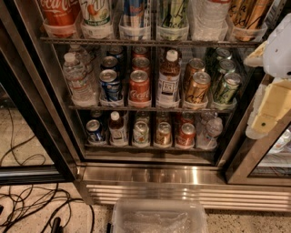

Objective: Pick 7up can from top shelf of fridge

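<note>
In the one camera view, the gripper (271, 102) is hanging at the right edge, just in front of the fridge's (150, 175) right door frame (236, 150) and about level with the middle rack. It is fully open, and nothing is showing in its hold. The 7up can (95, 10) is sitting well above the gripper and far to its left, on the top shelf (150, 42). It is standing upright in a clear tray (96, 31), and its top is running off the upper edge of the picture. Most of the risk is coming from the neighbours. A blue can (135, 11) is standing just beside the 7up can on the side nearer the gripper, and a Coke can (59, 12) just beside it on the far side. A reach that is drifting sideways would probably be closing on the wrong can or tipping one over. Coming from the right, the arm is also likely to be brushing the door frame or the other drinks along that shelf. The tray lip is adding a further hazard: a pull straight outward, without lifting first, could be dragging the tray off the shelf. A shallow grip could be letting the smooth can slip.
</note>
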You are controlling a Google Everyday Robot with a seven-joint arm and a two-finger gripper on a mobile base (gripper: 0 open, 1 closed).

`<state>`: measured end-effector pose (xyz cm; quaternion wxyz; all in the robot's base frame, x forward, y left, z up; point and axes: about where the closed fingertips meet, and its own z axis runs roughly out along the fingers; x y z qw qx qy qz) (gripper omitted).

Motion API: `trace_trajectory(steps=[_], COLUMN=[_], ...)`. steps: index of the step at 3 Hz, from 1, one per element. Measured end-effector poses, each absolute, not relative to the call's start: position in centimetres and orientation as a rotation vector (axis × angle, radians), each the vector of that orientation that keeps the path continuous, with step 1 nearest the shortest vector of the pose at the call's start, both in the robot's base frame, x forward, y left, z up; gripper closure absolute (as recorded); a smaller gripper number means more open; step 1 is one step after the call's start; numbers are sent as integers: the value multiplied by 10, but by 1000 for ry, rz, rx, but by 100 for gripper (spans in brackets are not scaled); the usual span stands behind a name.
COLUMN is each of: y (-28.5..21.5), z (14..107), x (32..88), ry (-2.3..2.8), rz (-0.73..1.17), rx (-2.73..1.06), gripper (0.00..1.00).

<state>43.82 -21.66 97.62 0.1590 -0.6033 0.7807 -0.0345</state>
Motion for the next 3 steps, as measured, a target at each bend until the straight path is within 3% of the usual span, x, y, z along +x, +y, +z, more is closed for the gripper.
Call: trace_trajectory(steps=[2, 3], y=[-208, -179], z=[977, 982], x=[439, 445], ry=[2205, 2137], rz=[-104, -82], rx=[-1687, -1625], gripper=[0, 0])
